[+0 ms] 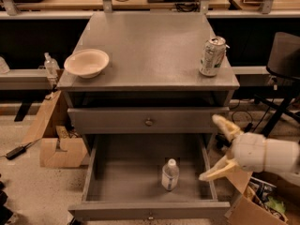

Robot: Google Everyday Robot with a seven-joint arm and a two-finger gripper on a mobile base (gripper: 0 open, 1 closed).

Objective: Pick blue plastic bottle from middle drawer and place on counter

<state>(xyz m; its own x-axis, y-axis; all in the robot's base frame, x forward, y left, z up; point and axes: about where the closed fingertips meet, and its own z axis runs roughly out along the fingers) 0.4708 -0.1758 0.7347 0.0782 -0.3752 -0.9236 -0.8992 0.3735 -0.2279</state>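
Note:
The blue plastic bottle [170, 175] stands upright on the floor of the open middle drawer [117, 172], right of centre, with a white cap and pale label. My gripper [218, 148] is at the right of the drawer, above its right wall, with its two cream fingers spread open and empty. It is to the right of the bottle and apart from it. The counter [150, 46] is the grey cabinet top above.
A cream bowl [86, 62] sits at the counter's left edge and a silver drink can [212, 56] at its right edge. A shut drawer front with a brass knob [148, 122] is above the open drawer. Cardboard boxes [54, 135] lie on the floor at left and bottom right.

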